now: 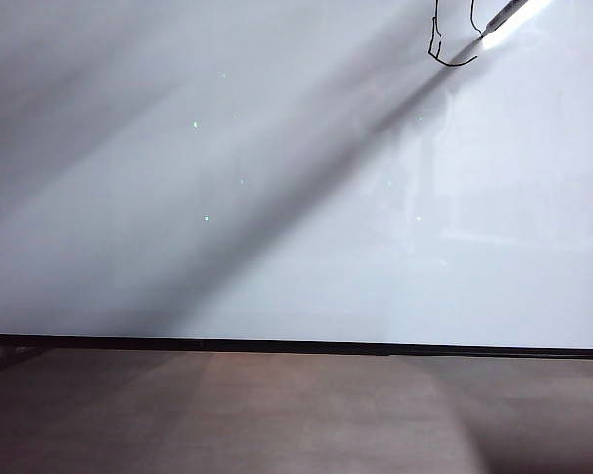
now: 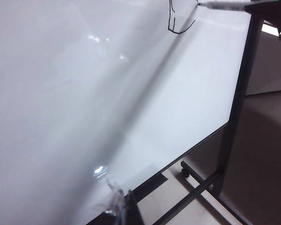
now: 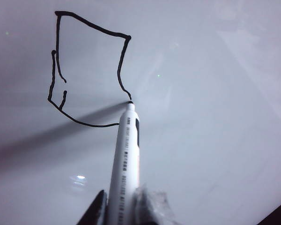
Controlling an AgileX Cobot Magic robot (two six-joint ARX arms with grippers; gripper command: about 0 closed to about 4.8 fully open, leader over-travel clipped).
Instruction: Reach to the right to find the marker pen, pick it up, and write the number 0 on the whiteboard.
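The whiteboard (image 1: 277, 197) fills the exterior view. Near its upper right corner, the lower part of the number 0 (image 1: 450, 61) shows as a thin black stroke. The marker pen (image 3: 124, 159), white-barrelled with a dark tip, is held in my right gripper (image 3: 122, 201), which is shut on it. Its tip rests on the board at the end of one side stroke of the boxy outline (image 3: 89, 125). The left wrist view also shows the marker pen (image 2: 225, 5) and the outline (image 2: 178, 30). My left gripper (image 2: 124, 208) is about as high as the right one, shut and empty.
The board's black lower frame (image 1: 277, 346) runs across the view above a brown floor (image 1: 277, 415). A black upright of the stand (image 2: 239, 93) with a wheeled base bar (image 2: 196, 185) stands beside the board.
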